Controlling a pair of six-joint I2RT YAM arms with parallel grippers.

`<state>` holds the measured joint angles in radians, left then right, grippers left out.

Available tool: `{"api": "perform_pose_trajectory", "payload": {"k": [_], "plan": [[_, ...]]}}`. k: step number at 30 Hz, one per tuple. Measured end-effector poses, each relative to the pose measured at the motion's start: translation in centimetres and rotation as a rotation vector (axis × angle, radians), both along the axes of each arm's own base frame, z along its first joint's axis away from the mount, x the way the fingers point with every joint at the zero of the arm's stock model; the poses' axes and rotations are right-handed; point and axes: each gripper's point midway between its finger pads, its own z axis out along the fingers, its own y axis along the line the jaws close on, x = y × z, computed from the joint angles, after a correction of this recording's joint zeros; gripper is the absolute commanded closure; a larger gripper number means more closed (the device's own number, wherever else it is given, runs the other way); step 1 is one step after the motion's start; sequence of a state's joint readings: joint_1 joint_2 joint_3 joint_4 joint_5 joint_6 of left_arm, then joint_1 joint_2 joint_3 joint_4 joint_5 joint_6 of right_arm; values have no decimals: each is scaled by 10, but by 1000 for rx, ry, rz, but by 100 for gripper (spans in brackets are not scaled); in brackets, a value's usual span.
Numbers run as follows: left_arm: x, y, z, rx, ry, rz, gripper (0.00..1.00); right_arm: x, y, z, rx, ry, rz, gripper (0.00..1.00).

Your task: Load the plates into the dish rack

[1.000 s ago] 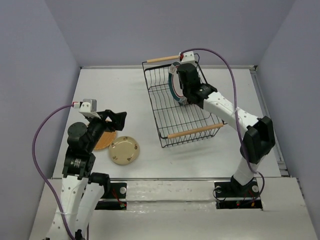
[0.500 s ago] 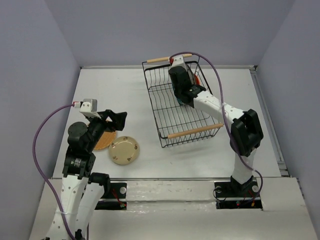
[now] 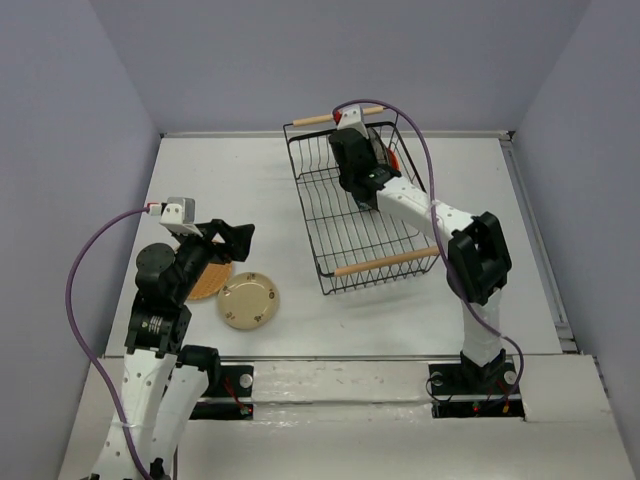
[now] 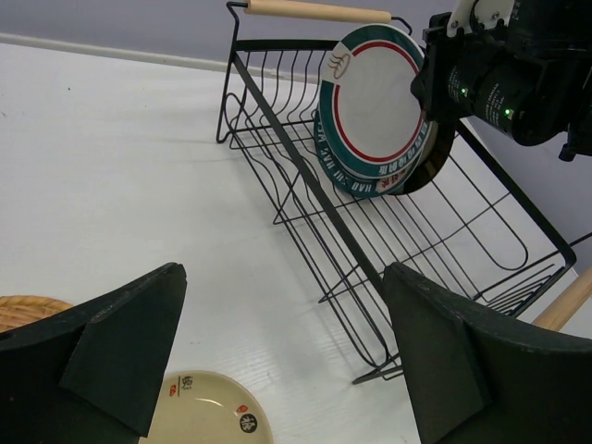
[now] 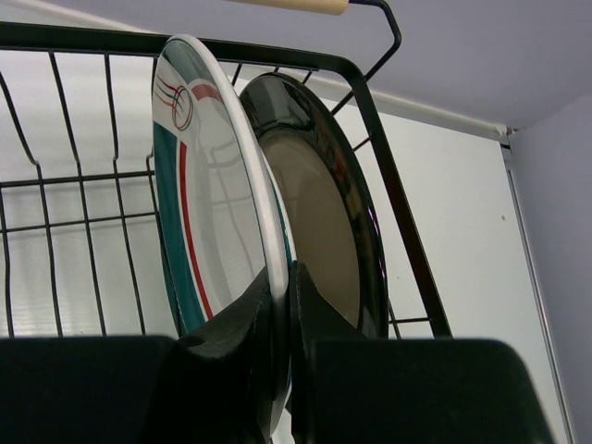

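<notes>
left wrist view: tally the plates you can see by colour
teal-rimmed plate: 2
black-rimmed plate: 1
cream plate: 1
tan-brown plate: 1
total: 5

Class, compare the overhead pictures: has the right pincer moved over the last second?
Yes. The right pincer moved left and down.
</notes>
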<state>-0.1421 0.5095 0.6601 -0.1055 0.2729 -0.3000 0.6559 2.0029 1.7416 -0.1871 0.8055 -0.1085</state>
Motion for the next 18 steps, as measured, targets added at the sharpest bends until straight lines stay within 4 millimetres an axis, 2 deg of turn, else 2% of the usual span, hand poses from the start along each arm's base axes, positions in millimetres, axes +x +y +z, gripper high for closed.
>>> {"api": "perform_pose_trajectory", "payload": {"k": [18], "plan": [[0, 0, 0, 0, 0, 0, 1, -3, 9, 7, -46, -1, 9, 93]]}}
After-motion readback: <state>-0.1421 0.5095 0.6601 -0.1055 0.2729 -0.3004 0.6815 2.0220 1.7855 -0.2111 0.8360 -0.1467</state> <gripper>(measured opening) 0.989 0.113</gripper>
